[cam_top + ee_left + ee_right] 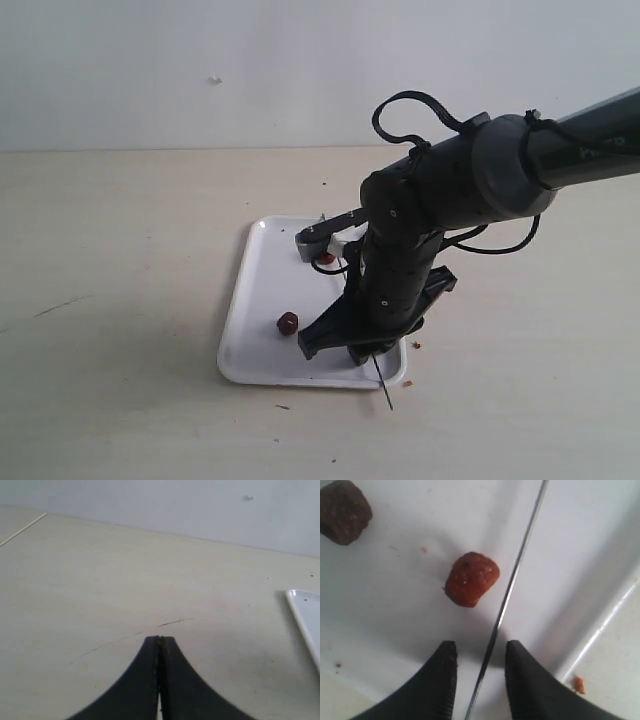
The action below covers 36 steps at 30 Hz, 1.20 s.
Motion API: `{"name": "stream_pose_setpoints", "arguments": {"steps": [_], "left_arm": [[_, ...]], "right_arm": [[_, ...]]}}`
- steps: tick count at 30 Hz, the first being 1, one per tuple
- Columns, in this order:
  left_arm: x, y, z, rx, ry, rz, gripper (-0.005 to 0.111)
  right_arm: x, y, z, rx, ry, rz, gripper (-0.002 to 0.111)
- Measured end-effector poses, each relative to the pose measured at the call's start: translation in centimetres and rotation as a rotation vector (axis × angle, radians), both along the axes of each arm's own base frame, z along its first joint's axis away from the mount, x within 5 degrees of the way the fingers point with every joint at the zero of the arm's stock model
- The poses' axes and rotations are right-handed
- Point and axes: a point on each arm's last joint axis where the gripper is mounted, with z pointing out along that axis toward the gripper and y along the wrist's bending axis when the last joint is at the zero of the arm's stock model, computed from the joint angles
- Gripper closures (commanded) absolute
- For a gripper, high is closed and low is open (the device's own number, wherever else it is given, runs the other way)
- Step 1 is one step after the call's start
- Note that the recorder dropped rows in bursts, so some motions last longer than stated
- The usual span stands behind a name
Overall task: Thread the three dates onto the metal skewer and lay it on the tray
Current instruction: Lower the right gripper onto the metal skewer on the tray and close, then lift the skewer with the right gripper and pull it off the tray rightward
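Only its wrist view shows the skewer (pixel 512 585) between the right tool's (pixel 479 652) jaws.

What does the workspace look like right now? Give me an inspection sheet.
Surface: pale table, faint scratch.
Job's things: white tray; metal skewer lying on it, one date near its far end; dark date and red date loose on tray.
Clutter: orange crumb beside tray.
Grippers: right gripper open, fingers either side of skewer; left gripper shut, empty, above table.
Cables: black cable looped over right arm.
Surroundings: plain pale wall.
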Motion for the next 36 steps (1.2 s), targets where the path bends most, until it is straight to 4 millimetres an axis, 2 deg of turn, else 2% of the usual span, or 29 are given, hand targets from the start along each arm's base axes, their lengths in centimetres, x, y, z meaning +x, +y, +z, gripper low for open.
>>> {"name": "stream_pose_setpoints", "arguments": {"steps": [16,19,25,36], "left_arm": [[0.0,0.0,0.0,0.002,0.0,0.0,0.107],[0.0,0.0,0.0,0.002,0.0,0.0,0.107],[0.0,0.0,0.0,0.002,0.0,0.0,0.107],[0.0,0.0,0.0,0.002,0.0,0.0,0.107]], "right_arm": [[0.04,0.0,-0.38,0.001,0.006,-0.039,0.076],[0.04,0.0,-0.38,0.001,0.006,-0.041,0.082],[0.04,0.0,-0.37,0.003,0.012,-0.071,0.107],[0.14,-0.24,-0.33,-0.012,0.007,-0.156,0.108]]}}
